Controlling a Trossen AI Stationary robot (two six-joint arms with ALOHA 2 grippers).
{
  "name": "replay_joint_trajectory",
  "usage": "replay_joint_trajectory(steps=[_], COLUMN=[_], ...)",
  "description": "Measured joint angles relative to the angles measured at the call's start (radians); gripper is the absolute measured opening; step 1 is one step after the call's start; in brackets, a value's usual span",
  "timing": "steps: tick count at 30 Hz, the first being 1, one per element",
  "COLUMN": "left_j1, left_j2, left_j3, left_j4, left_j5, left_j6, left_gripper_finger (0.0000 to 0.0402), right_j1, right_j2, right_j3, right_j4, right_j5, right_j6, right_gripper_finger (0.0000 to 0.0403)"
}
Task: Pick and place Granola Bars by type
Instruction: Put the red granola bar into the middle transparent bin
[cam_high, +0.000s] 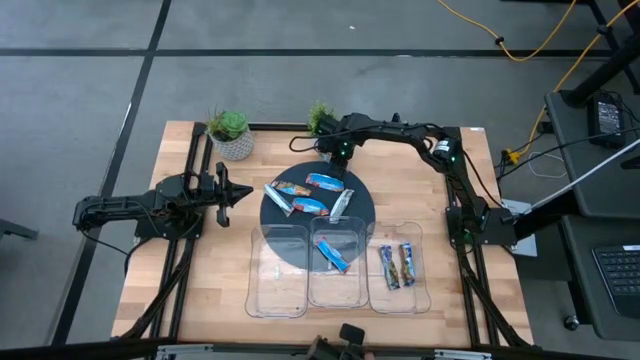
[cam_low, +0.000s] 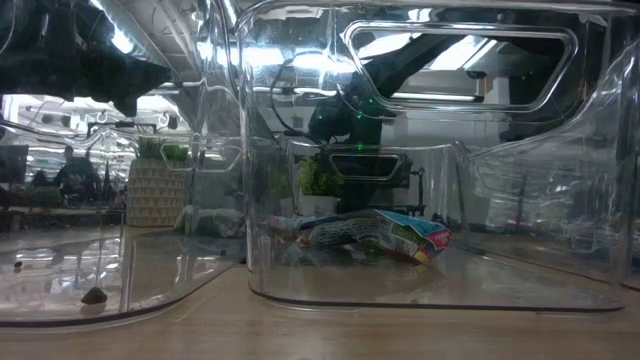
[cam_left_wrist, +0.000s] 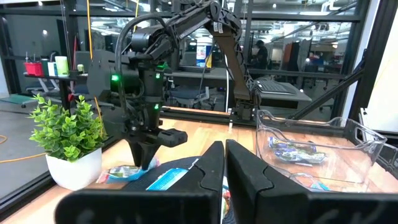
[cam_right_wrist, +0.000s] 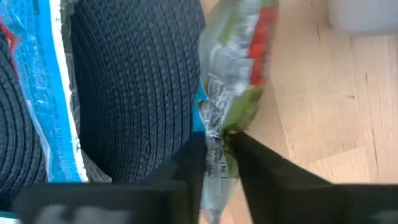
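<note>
Right end effector (cam_right_wrist: 216, 155): pinching the end of a green-and-silver granola bar (cam_right_wrist: 239, 81) at the round dark mat's (cam_high: 365, 205) rim, to lift it off. Two blue bars (cam_high: 311, 206) and a few others lie on the mat. Clear trays (cam_high: 283, 285) beside the mat hold sorted bars by type. Left end effector (cam_high: 238, 192): pressed together, waiting well left of the mat on the bench (cam_high: 180, 290).

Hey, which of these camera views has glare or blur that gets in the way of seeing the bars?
Low view: the clear tray walls throw bright reflections and warp the room, though one bar inside shows. Right wrist view: the green-and-red bar is smeared with blur, close to the right gripper. High view and left wrist view: evenly lit, bars readable.
</note>
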Motion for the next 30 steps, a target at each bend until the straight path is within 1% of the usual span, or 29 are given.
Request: replay_joint_trajectory(steps=[4,6,12,17,21,26,30], left_j1=[0.0,0.0,0.0,0.0,0.0,0.0,0.0], left_j2=[0.0,0.0,0.0,0.0,0.0,0.0,0.0], left_j3=[0.0,0.0,0.0,0.0,0.0,0.0,0.0], left_j4=[0.0,0.0,0.0,0.0,0.0,0.0,0.0], left_j5=[0.0,0.0,0.0,0.0,0.0,0.0,0.0], left_j6=[0.0,0.0,0.0,0.0,0.0,0.0,0.0], left_gripper_finger=[0.0009,0.0011,0.0011,0.0008,0.0012,0.0011,0.0008], right_j1=[0.0,0.0,0.0,0.0,0.0,0.0,0.003], right_j2=[0.0,-0.003,-0.012,-0.013,-0.014,-0.014,-0.015], right_j3=[0.0,0.0,0.025,0.083,0.138,0.22,0.301], right_j4=[0.0,-0.01,-0.115,-0.233,-0.302,-0.371,-0.43], right_j5=[-0.005,-0.026,-0.044,-0.044,-0.044,-0.044,-0.044], right_j6=[-0.001,-0.021,-0.051,-0.093,-0.101,-0.105,-0.105], right_gripper_finger=[0.0024,0.0008,0.0015,0.0005,0.0011,0.0005,0.0008])
